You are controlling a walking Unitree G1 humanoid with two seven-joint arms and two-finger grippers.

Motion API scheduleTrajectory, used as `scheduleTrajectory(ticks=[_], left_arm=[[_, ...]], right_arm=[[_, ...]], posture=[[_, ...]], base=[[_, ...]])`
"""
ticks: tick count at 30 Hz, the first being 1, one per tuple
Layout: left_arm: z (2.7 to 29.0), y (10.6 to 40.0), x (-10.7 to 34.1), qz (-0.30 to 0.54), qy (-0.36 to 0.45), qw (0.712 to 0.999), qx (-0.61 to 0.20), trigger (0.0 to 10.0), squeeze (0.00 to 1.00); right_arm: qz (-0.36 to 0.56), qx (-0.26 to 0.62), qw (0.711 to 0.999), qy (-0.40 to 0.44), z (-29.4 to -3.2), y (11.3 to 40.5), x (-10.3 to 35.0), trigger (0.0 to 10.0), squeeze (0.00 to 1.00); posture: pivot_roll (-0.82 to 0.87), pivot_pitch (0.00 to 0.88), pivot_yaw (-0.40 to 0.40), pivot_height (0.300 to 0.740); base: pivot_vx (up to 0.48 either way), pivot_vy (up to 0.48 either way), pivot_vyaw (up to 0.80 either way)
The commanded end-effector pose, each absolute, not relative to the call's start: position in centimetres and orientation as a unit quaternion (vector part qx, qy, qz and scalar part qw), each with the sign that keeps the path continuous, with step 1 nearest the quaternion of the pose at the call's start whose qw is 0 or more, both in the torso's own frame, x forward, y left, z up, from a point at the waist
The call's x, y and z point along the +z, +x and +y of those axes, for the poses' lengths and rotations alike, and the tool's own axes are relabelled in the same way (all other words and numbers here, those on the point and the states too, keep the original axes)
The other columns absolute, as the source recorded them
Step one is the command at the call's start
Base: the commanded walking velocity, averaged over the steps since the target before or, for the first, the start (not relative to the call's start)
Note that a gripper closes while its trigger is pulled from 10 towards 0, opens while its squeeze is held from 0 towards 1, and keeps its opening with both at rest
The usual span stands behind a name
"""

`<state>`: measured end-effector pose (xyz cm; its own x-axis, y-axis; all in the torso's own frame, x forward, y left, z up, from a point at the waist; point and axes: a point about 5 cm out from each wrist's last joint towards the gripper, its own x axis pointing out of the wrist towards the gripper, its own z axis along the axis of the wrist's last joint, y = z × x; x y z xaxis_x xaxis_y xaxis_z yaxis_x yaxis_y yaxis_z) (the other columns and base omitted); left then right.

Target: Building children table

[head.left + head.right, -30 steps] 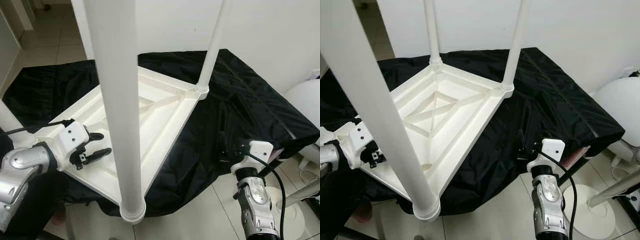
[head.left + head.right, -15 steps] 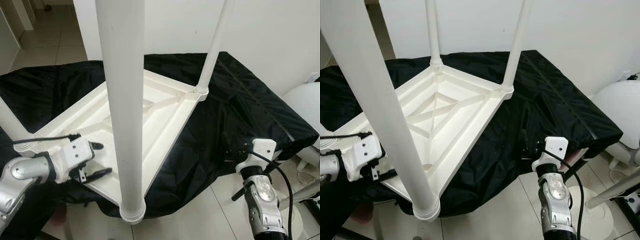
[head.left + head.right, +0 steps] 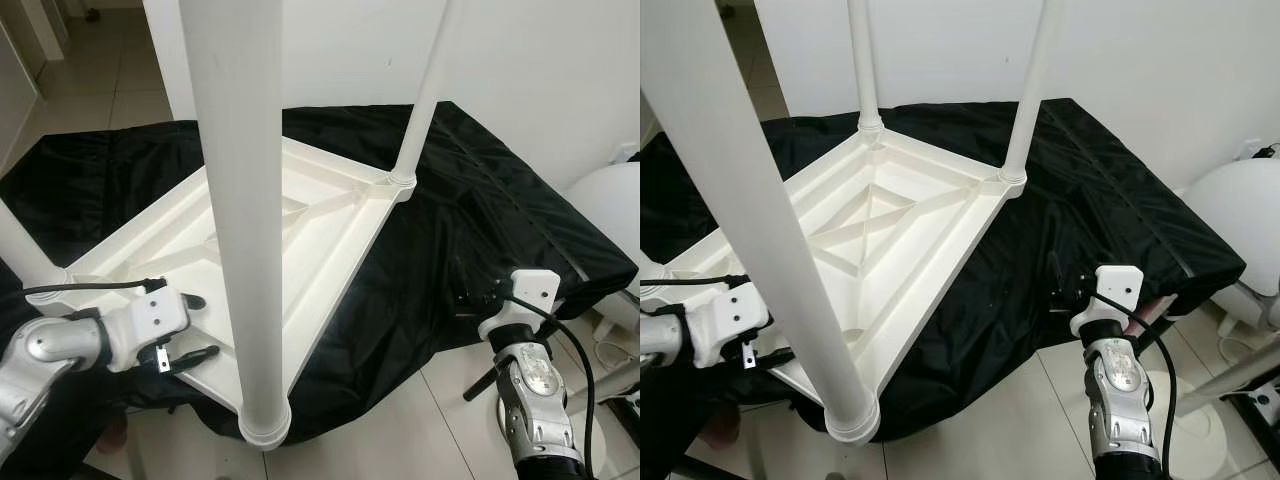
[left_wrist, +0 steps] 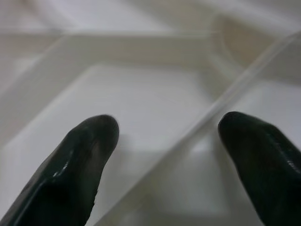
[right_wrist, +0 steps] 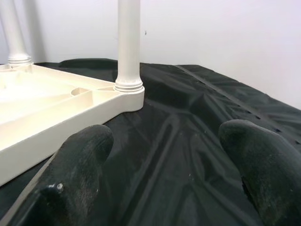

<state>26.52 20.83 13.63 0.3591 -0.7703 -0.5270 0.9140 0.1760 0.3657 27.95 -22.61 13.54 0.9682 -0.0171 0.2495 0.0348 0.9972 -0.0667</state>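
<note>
A white plastic children's table (image 3: 330,215) lies upside down on a black cloth (image 3: 480,210), its legs pointing up. One leg (image 3: 240,200) stands close in front of me in its corner socket, and another leg (image 3: 425,90) rises at the far right corner. My left gripper (image 3: 200,326) is open at the tabletop's near left rim, one finger on each side of a rib. In the left wrist view the fingertips (image 4: 89,141) are spread over the ribbed underside. My right gripper (image 3: 464,300) is open and empty, low over the cloth's near right edge and facing the table.
A white rounded object (image 3: 610,210) stands at the right, past the cloth's edge. Pale tile floor (image 3: 400,440) lies below the near edge, and a white wall (image 3: 540,60) is behind. A hallway (image 3: 90,70) opens at the far left.
My left gripper has dropped lower and nearer along the table's rim, still open. The right gripper has shifted slightly to the right.
</note>
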Motion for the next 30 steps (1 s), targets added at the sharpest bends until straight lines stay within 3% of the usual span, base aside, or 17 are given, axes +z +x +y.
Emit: scheduleTrajectory(ticks=[1, 11, 12, 13, 14, 15, 16, 18, 21, 30], left_arm=[[19.9, 25.7, 12.7, 0.140, 0.318, 0.696, -0.629, 10.0, 0.00], [19.1, 26.0, 12.3, 0.158, 0.307, 0.669, -0.658, 10.0, 0.00], [19.1, 26.2, 12.3, 0.157, 0.307, 0.670, -0.658, 8.3, 0.00], [19.1, 26.2, 12.3, 0.157, 0.307, 0.670, -0.658, 8.3, 0.00], [19.0, 26.4, 12.3, 0.155, 0.306, 0.673, -0.655, 4.8, 0.00], [18.9, 26.7, 12.3, 0.154, 0.304, 0.680, -0.649, 4.0, 0.00], [18.9, 26.7, 12.3, 0.154, 0.304, 0.680, -0.649, 4.0, 0.00], [18.8, 27.3, 12.3, 0.151, 0.300, 0.690, -0.641, 0.0, 0.00], [18.6, 27.6, 12.4, 0.147, 0.296, 0.696, -0.637, 0.0, 0.00], [16.3, 28.9, 12.7, 0.095, 0.267, 0.753, -0.595, 0.0, 0.00]], right_arm=[[-0.125, -0.012, 0.991, -0.041, -22.7, 28.2, 13.9, 10.0, 0.00], [-0.129, -0.015, 0.990, -0.055, -23.4, 28.1, 14.4, 10.0, 0.00], [-0.129, -0.018, 0.990, -0.056, -23.5, 28.1, 14.4, 10.0, 0.00], [-0.129, -0.018, 0.990, -0.056, -23.5, 28.1, 14.4, 10.0, 0.00], [-0.129, -0.021, 0.990, -0.057, -23.6, 28.1, 14.4, 10.0, 0.00], [-0.129, -0.023, 0.990, -0.057, -23.7, 28.0, 14.4, 10.0, 0.00], [-0.129, -0.023, 0.990, -0.057, -23.7, 28.0, 14.4, 10.0, 0.00], [-0.128, -0.028, 0.990, -0.058, -23.8, 28.0, 14.4, 10.0, 0.00], [-0.128, -0.029, 0.990, -0.057, -23.8, 27.9, 14.3, 10.0, 0.00], [-0.133, -0.044, 0.989, -0.046, -23.5, 27.9, 14.3, 10.0, 0.00]], posture=[[-0.01, 0.054, -0.002, 0.740], [-0.03, 0.058, 0.014, 0.740], [-0.03, 0.058, 0.014, 0.740], [-0.03, 0.058, 0.014, 0.740], [-0.04, 0.059, 0.022, 0.740], [-0.04, 0.060, 0.024, 0.740], [-0.04, 0.060, 0.024, 0.740], [-0.04, 0.061, 0.025, 0.740], [-0.04, 0.061, 0.025, 0.740], [-0.04, 0.060, 0.033, 0.740]], base=[[0.000, 0.000, 0.00], [0.000, 0.000, 0.00], [0.000, 0.000, 0.00], [0.000, 0.000, 0.00], [0.000, 0.000, 0.00], [0.000, 0.000, 0.00], [0.000, 0.000, 0.00], [0.000, 0.000, 0.00], [0.000, 0.000, 0.00], [0.000, 0.000, 0.00]])
